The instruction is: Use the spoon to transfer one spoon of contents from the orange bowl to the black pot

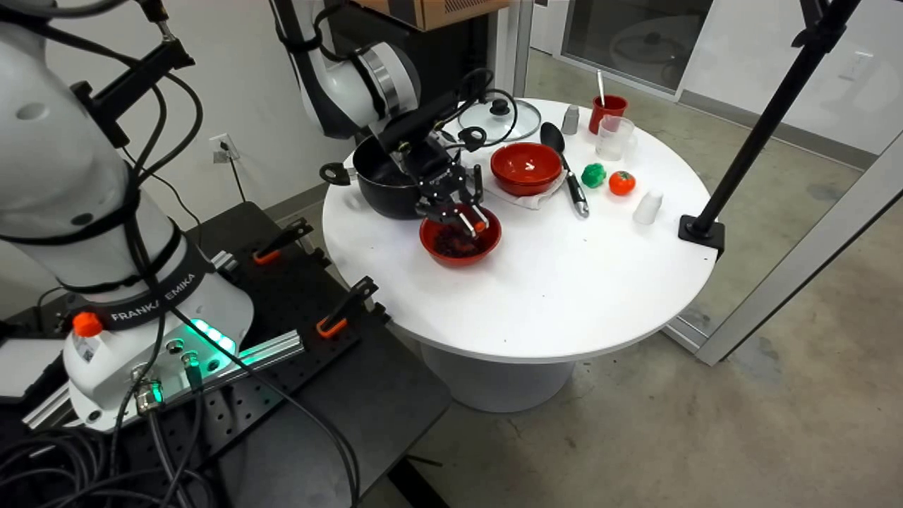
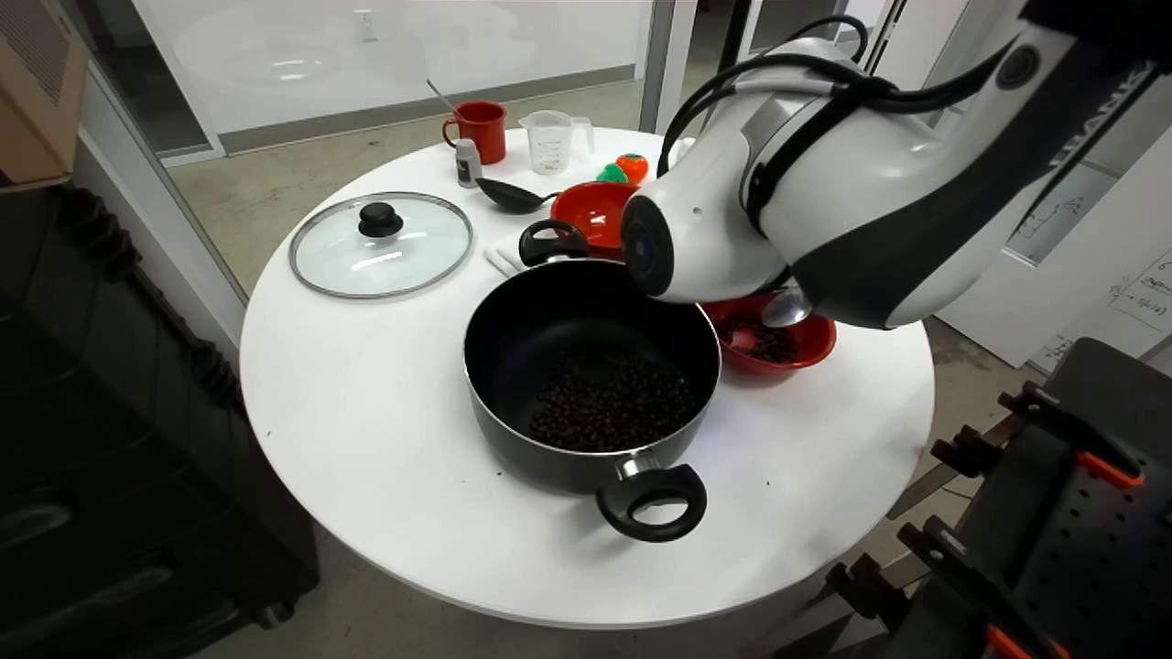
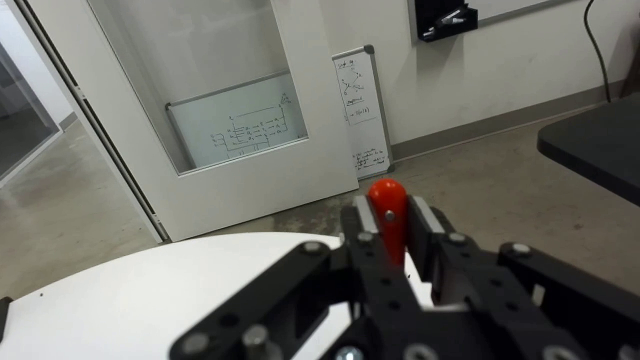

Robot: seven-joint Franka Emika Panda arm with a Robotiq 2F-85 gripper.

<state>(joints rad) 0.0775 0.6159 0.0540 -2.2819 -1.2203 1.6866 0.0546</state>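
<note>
My gripper (image 1: pixel 474 223) is shut on the spoon's red handle (image 3: pixel 388 195), whose rounded end stands up between the fingertips (image 3: pixel 395 222) in the wrist view. The orange bowl (image 1: pixel 457 262) holds dark beans and sits below my gripper. In an exterior view the spoon's shiny metal scoop (image 2: pixel 787 307) shows at the right part of the orange bowl (image 2: pixel 778 368); I cannot tell whether it touches the beans. The arm hides my gripper there. The black pot (image 2: pixel 540 462) stands beside the bowl with dark beans on its bottom; it also shows behind the gripper (image 1: pixel 386 201).
Stacked brighter red bowls (image 1: pixel 525 169) stand on a white cloth near the pot. A black ladle (image 1: pixel 554 137), a glass lid (image 2: pixel 334 256), a red mug (image 2: pixel 485 133), a measuring cup (image 2: pixel 549 142), a tomato (image 1: pixel 622 183) and a white shaker (image 1: pixel 647 209) are on the round table.
</note>
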